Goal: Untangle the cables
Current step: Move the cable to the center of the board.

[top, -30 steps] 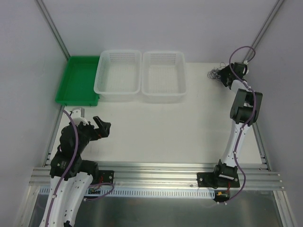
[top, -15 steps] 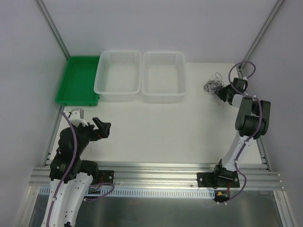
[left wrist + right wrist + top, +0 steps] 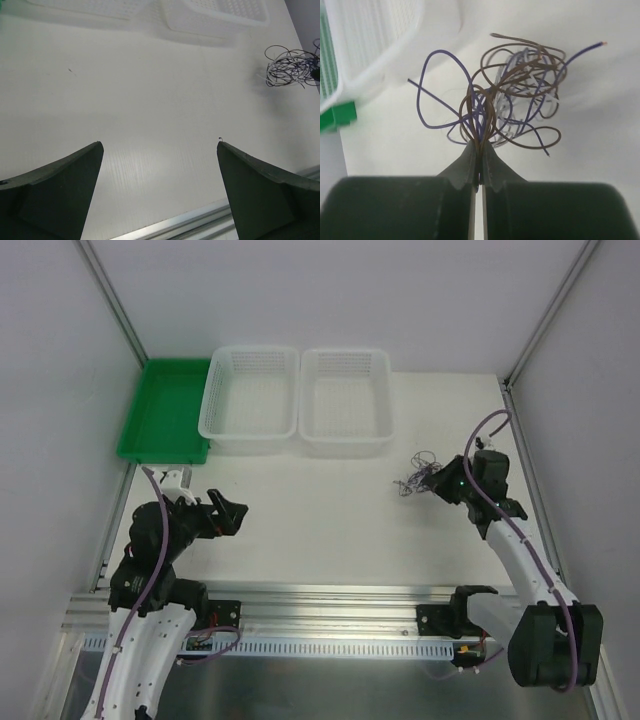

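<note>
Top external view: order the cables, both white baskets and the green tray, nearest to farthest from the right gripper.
1. cables, pinched in the right gripper.
2. right white basket, beyond it to the left.
3. left white basket, farther left.
4. green tray, far left.

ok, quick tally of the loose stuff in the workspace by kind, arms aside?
White mesh baskets: 2
Green tray: 1
Cable tangle: 1, pinched in the right tool; brown, purple and whitish strands, number of strands not readable
Total: 4
</note>
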You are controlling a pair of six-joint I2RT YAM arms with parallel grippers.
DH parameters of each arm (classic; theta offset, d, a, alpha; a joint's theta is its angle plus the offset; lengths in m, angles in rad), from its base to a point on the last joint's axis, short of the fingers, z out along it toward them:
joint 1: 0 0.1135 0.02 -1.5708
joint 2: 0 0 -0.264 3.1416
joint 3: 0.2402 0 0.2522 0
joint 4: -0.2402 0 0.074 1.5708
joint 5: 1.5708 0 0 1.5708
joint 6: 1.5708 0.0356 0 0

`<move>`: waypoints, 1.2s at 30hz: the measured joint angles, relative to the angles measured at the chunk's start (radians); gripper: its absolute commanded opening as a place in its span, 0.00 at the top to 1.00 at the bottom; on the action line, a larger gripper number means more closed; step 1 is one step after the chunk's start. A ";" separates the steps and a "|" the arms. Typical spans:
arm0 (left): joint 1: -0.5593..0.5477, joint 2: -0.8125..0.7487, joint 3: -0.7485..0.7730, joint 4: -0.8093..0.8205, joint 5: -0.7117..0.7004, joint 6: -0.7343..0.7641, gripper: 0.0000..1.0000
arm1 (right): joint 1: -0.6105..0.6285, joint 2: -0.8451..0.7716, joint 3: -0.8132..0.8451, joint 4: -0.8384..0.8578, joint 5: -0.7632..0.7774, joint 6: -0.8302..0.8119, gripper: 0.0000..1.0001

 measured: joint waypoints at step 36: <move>-0.579 1.025 0.145 0.447 -0.064 -0.237 0.07 | 0.589 -0.287 -0.089 -0.243 0.171 -0.230 0.12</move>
